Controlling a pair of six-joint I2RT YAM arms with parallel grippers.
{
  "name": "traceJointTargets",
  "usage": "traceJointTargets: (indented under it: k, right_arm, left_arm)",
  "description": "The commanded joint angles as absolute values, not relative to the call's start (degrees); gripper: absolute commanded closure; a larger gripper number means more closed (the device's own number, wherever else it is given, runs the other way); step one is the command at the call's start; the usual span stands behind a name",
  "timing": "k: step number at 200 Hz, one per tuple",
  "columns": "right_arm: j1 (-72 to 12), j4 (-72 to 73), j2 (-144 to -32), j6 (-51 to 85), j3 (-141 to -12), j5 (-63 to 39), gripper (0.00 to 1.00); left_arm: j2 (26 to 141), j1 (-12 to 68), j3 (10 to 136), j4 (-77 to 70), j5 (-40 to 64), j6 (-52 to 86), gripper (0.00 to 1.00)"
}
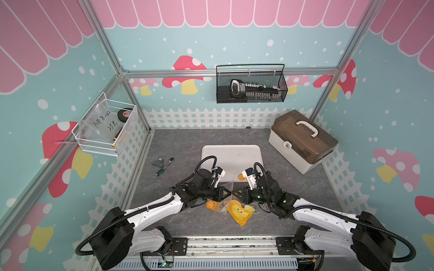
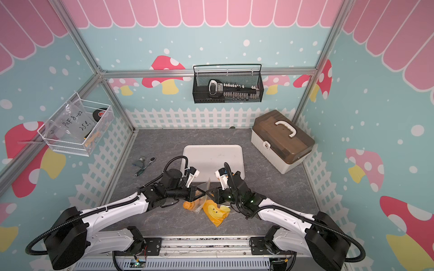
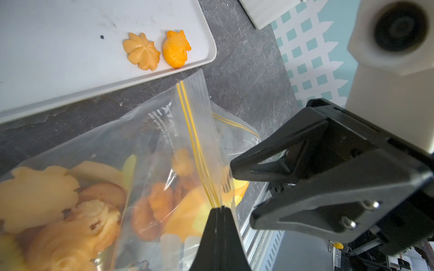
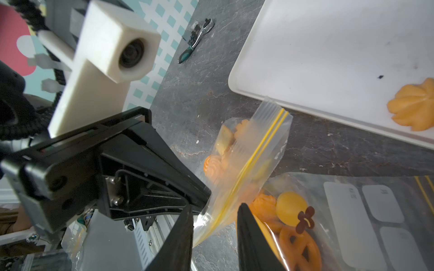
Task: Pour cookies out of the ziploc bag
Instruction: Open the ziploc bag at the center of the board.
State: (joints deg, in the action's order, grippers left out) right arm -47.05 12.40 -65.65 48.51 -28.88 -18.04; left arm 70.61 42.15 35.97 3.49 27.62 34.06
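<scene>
The clear ziploc bag (image 1: 223,206) lies on the grey table in front of the white tray (image 1: 231,154), with its yellow face print toward my right arm. Cookies (image 3: 58,211) fill it, small golden-orange biscuits of mixed shapes. Two more cookies (image 3: 142,51) sit at the tray's near edge. My left gripper (image 3: 219,207) is shut on the bag's (image 3: 164,131) yellow zip strip and holds that flap raised. My right gripper (image 4: 215,206) is open, and the raised flap (image 4: 258,145) passes between its fingers without being pinched. In both top views the two grippers (image 1: 228,192) (image 2: 210,193) meet tip to tip above the bag.
A white toolbox with a brown lid (image 1: 303,140) stands at the back right. A small ratchet tool (image 1: 164,164) lies left of the tray. A black wire basket (image 1: 251,86) hangs on the back wall and a white one (image 1: 105,129) on the left wall.
</scene>
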Motion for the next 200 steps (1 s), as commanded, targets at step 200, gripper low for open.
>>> traceJointTargets:
  k: [200]
  right_arm:
    - [-52.8,-7.9,-66.3,41.6,-35.0,-7.6,0.65]
  left_arm:
    - [69.6,42.5,36.1,4.0,26.0,33.0,1.00]
